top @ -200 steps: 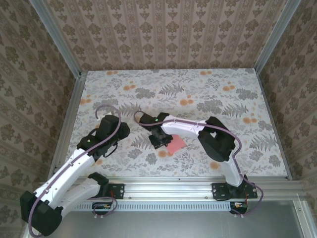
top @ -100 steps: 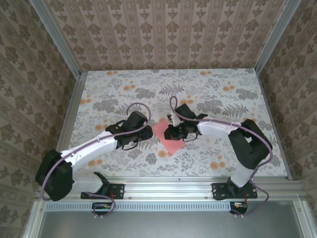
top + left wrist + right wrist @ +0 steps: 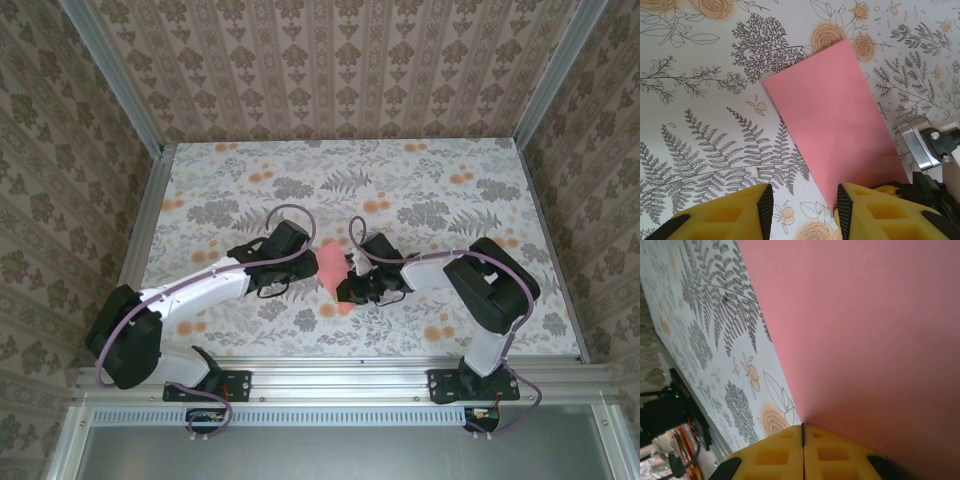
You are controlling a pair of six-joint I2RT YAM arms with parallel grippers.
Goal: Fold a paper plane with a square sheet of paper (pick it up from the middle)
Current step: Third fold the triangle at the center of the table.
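Pinching square sheet of paper (image 3: 865, 330) at edge, right gripper (image 3: 803, 440); open table (image 3: 450, 180) beyond.

Left arm (image 3: 200, 285) and right arm (image 3: 430, 268): white link shells, black joint housings, 1 mauve cable (image 3: 290, 207) along each. Left gripper (image 3: 804, 200) fingers (image 3: 725, 215): yellow, with moulded recesses and black inner faces. At 3 o'clock in the left wrist view: silver bracket (image 3: 920, 145), 2 screws.

Right gripper (image 3: 803, 432) (yellow fingers pressed together) meets the edge of the pink paper (image 3: 865, 330).
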